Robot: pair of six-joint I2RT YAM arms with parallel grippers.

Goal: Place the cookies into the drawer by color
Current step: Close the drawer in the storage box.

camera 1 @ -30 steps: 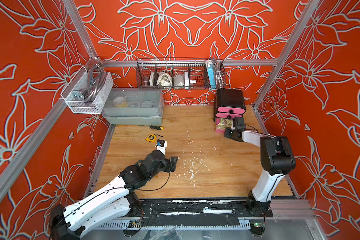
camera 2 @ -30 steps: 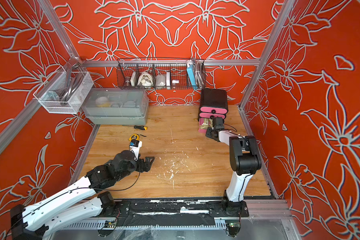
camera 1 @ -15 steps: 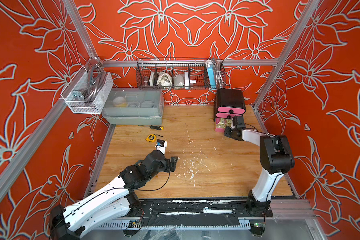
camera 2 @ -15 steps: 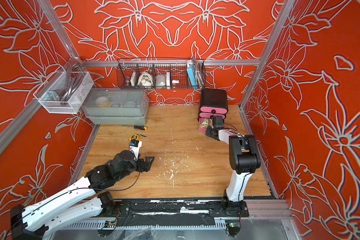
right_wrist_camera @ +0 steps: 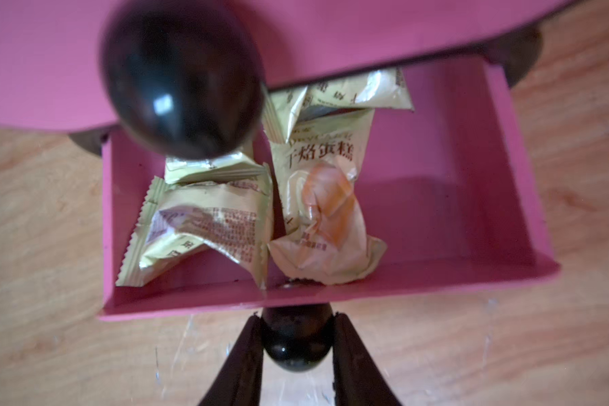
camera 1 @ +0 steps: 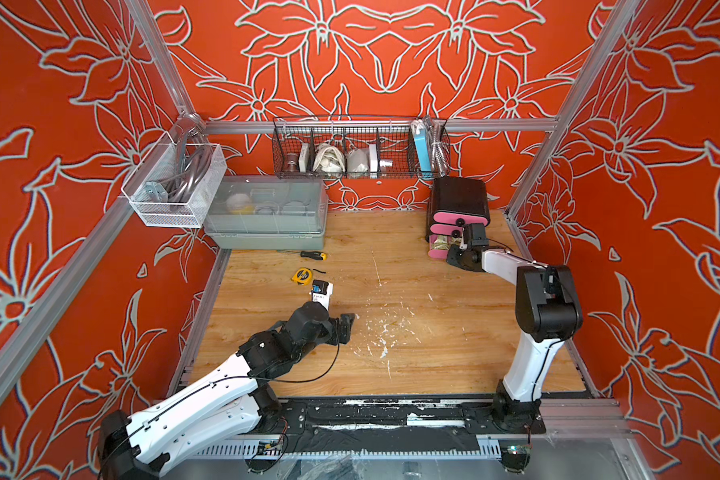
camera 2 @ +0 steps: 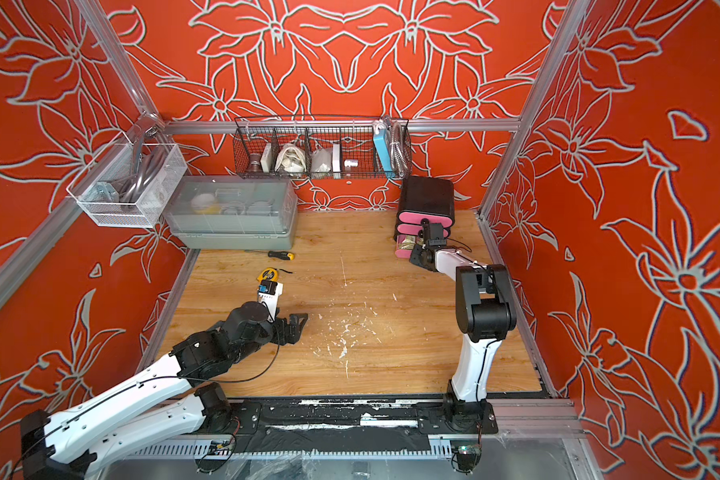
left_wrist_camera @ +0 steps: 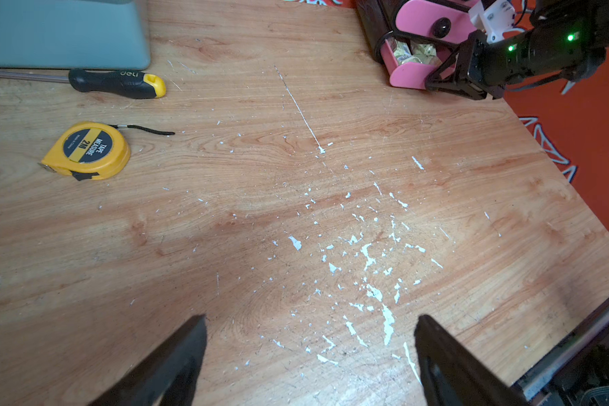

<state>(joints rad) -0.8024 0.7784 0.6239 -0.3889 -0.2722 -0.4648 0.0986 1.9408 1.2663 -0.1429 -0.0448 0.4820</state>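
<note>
- Two hands share this job. The left hand (left_wrist_camera: pixel 312 334) hovers released over the scratched desk (left_wrist_camera: pixel 225 218), jaws spread wide with nothing between them.
- Toward the back on that side lie a yellow tape measure (left_wrist_camera: pixel 87 151) and a screwdriver (left_wrist_camera: pixel 116 82), just in front of the grey bin (camera 1: pixel 267 212). None belongs to the task, so leave them alone.
- No loose packets show on the desk in either top view, so sorting is judged nearly finished.
- At the far right corner stands the drawer chest (camera 1: pixel 458 199), with its bottom drawer (right_wrist_camera: pixel 471 175) pulled out.
- Inside lie the cookies (right_wrist_camera: pixel 208 225), several pale yellow-green packets. One (right_wrist_camera: pixel 324 211) rests against the front wall just behind the knob (right_wrist_camera: pixel 297 348).
- The right hand (right_wrist_camera: pixel 297 337) is clenched on that round black knob, one finger on each side.
- The step in hand is judged to be sliding this drawer shut.
- Push straight along the drawer's travel and keep the hand level, because a round knob can slip or turn between flat fingers.
- Move slowly. The chest looks light and may slide back instead of taking the drawer in.
- Watch the raised packet edges. Any that stand proud may catch under the middle drawer (right_wrist_camera: pixel 331 31).
- Let go only once the front sits flush.
</note>
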